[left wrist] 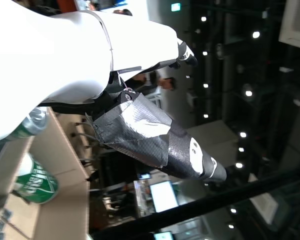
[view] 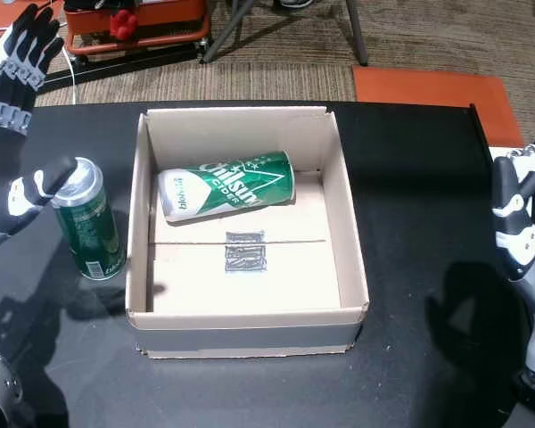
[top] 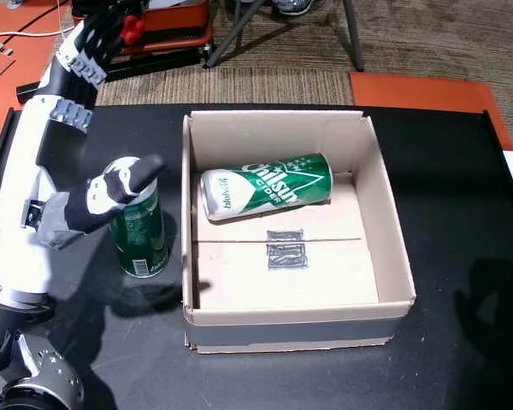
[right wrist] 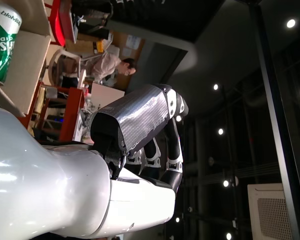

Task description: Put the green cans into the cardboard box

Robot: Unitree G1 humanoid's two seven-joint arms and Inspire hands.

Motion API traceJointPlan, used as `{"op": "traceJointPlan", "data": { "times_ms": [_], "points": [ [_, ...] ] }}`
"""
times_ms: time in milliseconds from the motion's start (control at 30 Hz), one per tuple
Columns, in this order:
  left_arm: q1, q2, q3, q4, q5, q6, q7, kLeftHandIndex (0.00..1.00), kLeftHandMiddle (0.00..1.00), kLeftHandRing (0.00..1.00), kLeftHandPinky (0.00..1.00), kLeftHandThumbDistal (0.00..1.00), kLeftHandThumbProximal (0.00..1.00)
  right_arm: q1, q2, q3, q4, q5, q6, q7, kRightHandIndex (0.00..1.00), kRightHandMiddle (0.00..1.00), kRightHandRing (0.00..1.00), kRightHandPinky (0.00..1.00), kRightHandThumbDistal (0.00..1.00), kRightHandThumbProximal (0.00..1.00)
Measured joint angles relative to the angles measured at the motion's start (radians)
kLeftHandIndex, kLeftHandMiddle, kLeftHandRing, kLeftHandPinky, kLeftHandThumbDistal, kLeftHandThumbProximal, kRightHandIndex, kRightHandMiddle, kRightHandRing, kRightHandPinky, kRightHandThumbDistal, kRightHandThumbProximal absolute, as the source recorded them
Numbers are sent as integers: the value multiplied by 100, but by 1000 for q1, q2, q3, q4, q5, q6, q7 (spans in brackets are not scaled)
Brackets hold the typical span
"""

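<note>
1 can (top: 266,198) lies on its side inside the box (top: 390,231), centre frame. 1 upright can (top: 138,229) stands left of it — left hand (top: 111,190) open, raised above it, not yet positioned to grasp. right hand (view: 517,214) idle, empty.

Both head views look down on the cardboard box (top: 299,213).

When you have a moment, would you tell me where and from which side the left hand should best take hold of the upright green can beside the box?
Probably around the smooth cylindrical middle of the standing green can, coming from its outer side, away from the cardboard box, since the box wall stands close on the other. The left hand is not there yet, still raised above the can.
</note>
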Motion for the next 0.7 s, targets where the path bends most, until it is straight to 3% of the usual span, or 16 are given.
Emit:
{"op": "traceJointPlan", "data": {
  "times_ms": [233,500,700],
  "points": [
    [0,13,-34,35,81,-2,125,100,100,100,100,100,41,0,11,-24,-36,15,50,27,4,10,17,26,71,0],
    [0,13,-37,43,92,6,141,100,100,100,100,100,40,0,16,-41,-42,14,66,40,4,11,17,26,75,0],
    [0,25,-51,63,110,60,191,100,100,100,100,100,40,0,19,-54,-43,14,76,42,4,12,16,26,74,0]
  ]
}}
